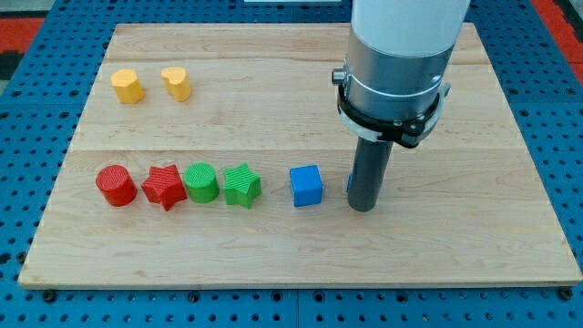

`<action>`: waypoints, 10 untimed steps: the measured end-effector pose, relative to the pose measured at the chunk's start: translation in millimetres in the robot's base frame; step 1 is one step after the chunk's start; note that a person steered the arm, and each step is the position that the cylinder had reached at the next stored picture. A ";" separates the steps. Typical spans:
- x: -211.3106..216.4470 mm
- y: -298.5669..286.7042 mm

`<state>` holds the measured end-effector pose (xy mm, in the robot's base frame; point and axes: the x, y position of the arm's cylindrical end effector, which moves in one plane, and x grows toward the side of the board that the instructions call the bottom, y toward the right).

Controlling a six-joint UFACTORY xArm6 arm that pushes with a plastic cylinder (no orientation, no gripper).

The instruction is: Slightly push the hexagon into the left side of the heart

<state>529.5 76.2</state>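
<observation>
The yellow hexagon (127, 86) sits at the view's upper left of the wooden board (291, 260). The yellow heart (178, 83) sits just to its right, with a small gap between them. My tip (363, 208) rests on the board at the view's right of centre, far from both yellow blocks. It stands just right of the blue cube (306, 185). A sliver of another blue block (350, 183) shows at the rod's left edge; the rod hides most of it.
A row of blocks runs across the middle: a red cylinder (116, 185), a red star (164, 187), a green cylinder (200, 182) and a green star (242, 185). The arm's large white and grey body (396, 64) hangs over the board's upper right.
</observation>
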 end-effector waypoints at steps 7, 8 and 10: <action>-245.7 -244.9; -243.4 -353.2; -195.5 -374.2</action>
<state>334.0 -298.0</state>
